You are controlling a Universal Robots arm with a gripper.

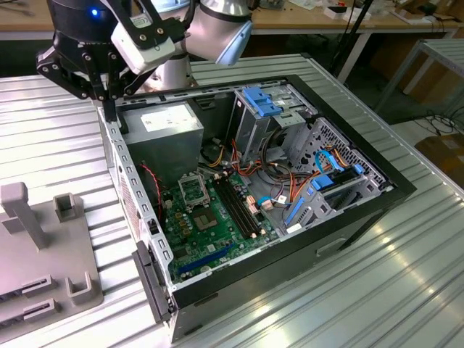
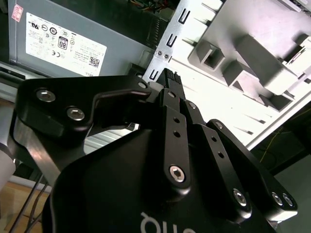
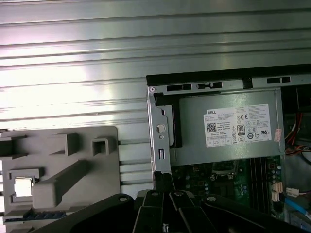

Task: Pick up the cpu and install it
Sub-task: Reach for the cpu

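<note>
The cpu (image 3: 23, 187) is a small pale square chip lying in a recess of the grey holder block (image 3: 73, 170). That holder block (image 1: 43, 254) stands on the table at the exterior view's left, beside the open computer case (image 1: 377, 185). The board's metal-framed socket (image 1: 194, 191) sits inside the case, in front of the grey power supply (image 1: 163, 130). My gripper (image 1: 109, 107) hangs over the case's metal edge by the power supply, well apart from the cpu. Its fingers (image 2: 169, 77) are together with nothing between them, and the gripper (image 3: 163, 183) points at the case wall.
The green motherboard (image 1: 217, 232) fills the case floor, with memory slots (image 1: 235, 206) beside the socket. Blue drive brackets (image 1: 264, 101) and cable bundles (image 1: 290, 185) crowd the far side. The case stands on a ribbed metal table (image 1: 406, 290). Benches run behind.
</note>
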